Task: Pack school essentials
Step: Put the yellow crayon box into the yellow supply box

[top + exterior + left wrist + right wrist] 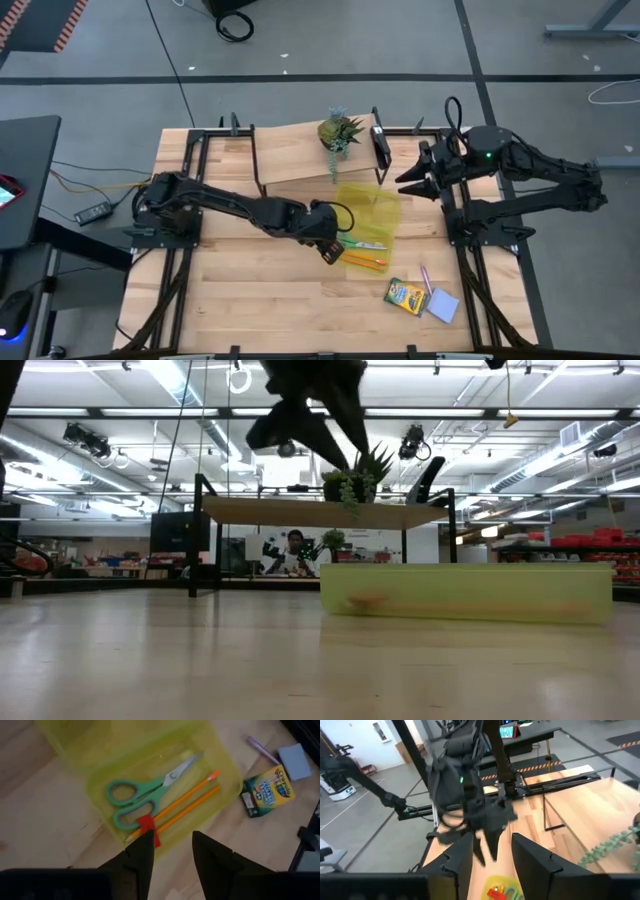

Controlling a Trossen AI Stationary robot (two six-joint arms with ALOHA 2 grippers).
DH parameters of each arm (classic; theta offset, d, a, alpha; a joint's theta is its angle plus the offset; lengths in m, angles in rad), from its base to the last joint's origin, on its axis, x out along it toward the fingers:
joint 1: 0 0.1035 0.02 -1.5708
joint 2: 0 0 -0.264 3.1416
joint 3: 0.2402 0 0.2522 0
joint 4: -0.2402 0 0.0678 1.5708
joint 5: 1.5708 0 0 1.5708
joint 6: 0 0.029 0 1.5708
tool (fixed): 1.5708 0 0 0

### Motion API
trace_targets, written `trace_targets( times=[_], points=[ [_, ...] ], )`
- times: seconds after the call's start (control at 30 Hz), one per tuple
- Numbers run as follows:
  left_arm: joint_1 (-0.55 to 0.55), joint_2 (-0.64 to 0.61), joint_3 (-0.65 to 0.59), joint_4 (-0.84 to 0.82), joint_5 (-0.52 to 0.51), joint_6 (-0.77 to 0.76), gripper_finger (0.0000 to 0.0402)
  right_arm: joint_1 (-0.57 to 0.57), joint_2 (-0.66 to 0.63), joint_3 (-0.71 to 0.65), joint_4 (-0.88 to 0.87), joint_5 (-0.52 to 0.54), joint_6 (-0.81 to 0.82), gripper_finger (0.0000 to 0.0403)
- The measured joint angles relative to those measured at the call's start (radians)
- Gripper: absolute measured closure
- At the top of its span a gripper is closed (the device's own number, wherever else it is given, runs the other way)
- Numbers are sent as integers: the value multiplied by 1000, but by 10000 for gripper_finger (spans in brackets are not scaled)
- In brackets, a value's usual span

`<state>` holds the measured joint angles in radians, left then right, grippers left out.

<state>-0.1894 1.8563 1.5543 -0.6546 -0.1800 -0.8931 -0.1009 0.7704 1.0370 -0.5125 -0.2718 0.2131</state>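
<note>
From above, the left gripper hovers at the yellow pouch's near edge, fingers apart, holding nothing; bare wood on one side. Right gripper waits beside the plant, fingers spread (out of the way). Crayon box, pink pen and notepad lie past the pouch. Left wrist: one pair of scissors and two pencils inside the pouch.

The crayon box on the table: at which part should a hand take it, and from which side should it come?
The crayon box lies flat on the table, right beside the pink pen and the blue notepad. Probably come from above and close the fingers across its two long edges, turning the hand to match its slanted pose.
</note>
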Motion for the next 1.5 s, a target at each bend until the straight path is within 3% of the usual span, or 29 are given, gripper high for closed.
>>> trace_targets(
  times=[0.3,0.67,1.0,1.5],
  points=[
    [3,-73,2,65,-8,117,263,7,3,0,-13,-14,22,257],
    [12,-210,5,237,-2,509,294,4,11,70,92,-14,1,257],
    [32,-375,5,262,12,764,330,3,48,258,92,159,-47,258],
    [31,-564,5,289,28,957,361,3,115,404,133,219,-91,258]
  ],
)
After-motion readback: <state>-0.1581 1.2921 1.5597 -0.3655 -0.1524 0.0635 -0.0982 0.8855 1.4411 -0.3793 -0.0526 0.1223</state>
